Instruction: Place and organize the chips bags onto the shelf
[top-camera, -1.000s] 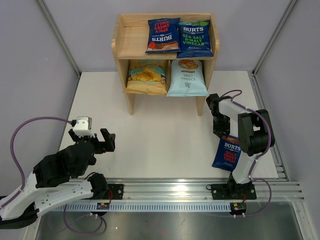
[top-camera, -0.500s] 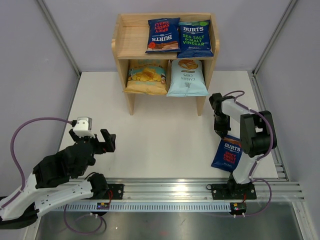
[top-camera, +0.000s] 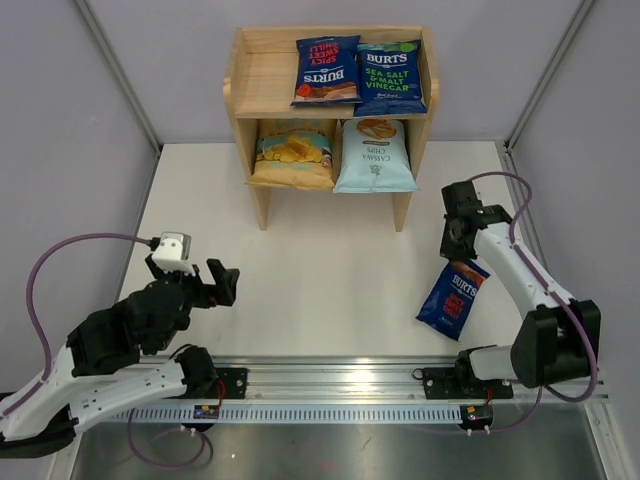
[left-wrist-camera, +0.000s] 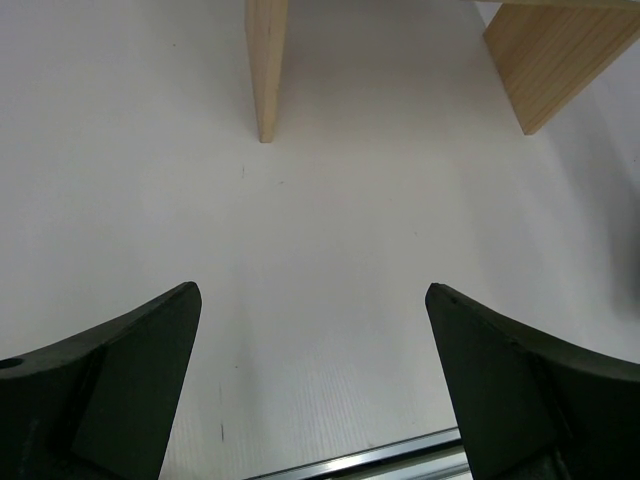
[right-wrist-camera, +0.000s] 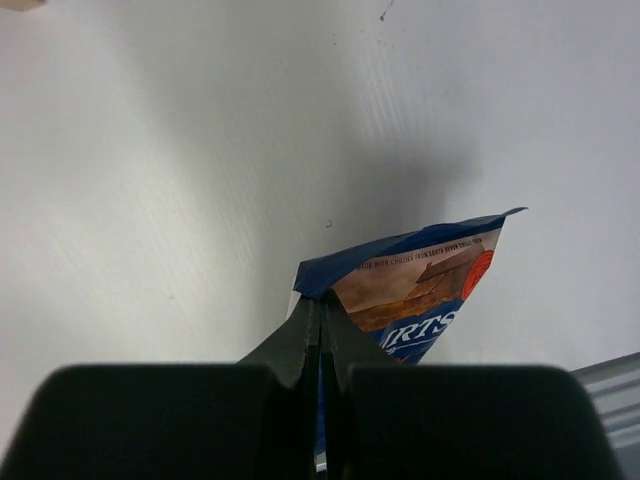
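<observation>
My right gripper (top-camera: 459, 250) (right-wrist-camera: 320, 305) is shut on the top edge of a dark blue BURTS chips bag (top-camera: 453, 298) (right-wrist-camera: 420, 290), which hangs tilted over the table at the right. The wooden shelf (top-camera: 255, 85) stands at the back. Its upper tier holds two dark blue BURTS bags (top-camera: 327, 71) (top-camera: 390, 78) side by side at the right. Below them lie a yellow-and-teal bag (top-camera: 292, 152) and a pale blue cassava bag (top-camera: 375, 155). My left gripper (top-camera: 218, 282) (left-wrist-camera: 312, 330) is open over bare table at the near left, holding nothing.
The left part of the shelf's upper tier (top-camera: 265, 75) is bare wood. Shelf legs (left-wrist-camera: 266, 65) (left-wrist-camera: 545, 60) show ahead in the left wrist view. An aluminium rail (top-camera: 330, 378) runs along the near edge, and grey walls (top-camera: 60, 130) close in both sides.
My right gripper has closed on the bag's top edge and risen, lifting and swinging the bag. My left arm has shifted only slightly.
</observation>
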